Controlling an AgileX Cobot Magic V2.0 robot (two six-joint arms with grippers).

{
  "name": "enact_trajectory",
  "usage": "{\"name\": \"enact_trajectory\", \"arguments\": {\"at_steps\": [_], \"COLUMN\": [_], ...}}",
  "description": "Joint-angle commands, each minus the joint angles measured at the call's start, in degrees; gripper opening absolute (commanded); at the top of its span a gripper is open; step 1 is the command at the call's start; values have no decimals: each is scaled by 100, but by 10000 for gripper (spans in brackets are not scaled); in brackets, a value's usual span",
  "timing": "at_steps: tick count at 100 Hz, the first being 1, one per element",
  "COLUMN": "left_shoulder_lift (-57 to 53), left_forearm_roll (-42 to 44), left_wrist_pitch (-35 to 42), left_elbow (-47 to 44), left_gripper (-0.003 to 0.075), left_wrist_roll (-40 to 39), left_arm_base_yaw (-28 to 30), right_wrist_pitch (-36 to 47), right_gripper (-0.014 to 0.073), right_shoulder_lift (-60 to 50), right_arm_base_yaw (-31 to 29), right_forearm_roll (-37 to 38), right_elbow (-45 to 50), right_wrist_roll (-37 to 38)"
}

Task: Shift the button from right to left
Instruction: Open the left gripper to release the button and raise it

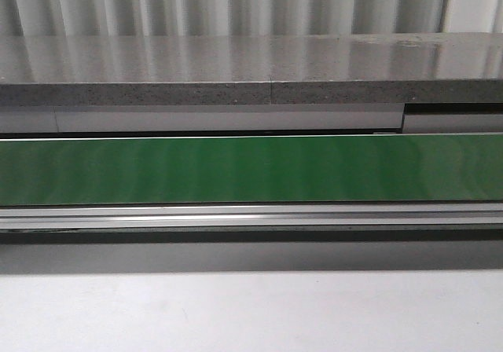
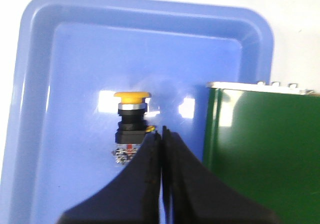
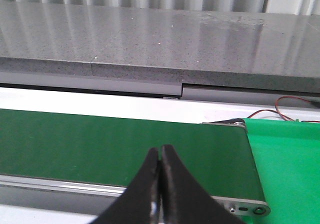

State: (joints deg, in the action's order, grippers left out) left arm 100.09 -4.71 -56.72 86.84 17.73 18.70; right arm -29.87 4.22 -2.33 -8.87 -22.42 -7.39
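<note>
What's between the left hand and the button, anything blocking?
Nothing visible. In the left wrist view the button lies in the blue tray, right by the closed tips of the left hand, with only bare tray floor around it. The green conveyor end sits off to one side, not between them.

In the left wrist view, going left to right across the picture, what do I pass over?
Left rim of the blue tray → the button lying on the tray floor → the shut left gripper tips, just beside the button → the green conveyor belt overlapping the tray's right side.
</note>
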Motion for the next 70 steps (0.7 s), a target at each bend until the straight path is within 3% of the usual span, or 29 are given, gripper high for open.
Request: {"name": "enact_trajectory", "arguments": {"at_steps": [1,43,70], "left_shoulder_lift": [-645,-2361,-3566], "left_forearm_roll": [-81,-120,-284], "left_wrist_pitch": [468,1776,2401], "left_elbow": [-115,-1554,-2620], "left_gripper": [-20,-20,-20], "left_wrist_roll": [-308,-799,-799], "left_arm_base_yaw": [-292,-1759,-2307], "right_wrist_pitch": [480,480,480], "right_gripper": [-66,-66,-66], "right_shoulder_lift": [74,74,74], "right_arm_base_yaw": [0,0,0], "right_forearm_roll": [-41,-41,-41], "right_elbow": [-135,-135,-135], "right_wrist_roll": [-32,-32,-32]}}
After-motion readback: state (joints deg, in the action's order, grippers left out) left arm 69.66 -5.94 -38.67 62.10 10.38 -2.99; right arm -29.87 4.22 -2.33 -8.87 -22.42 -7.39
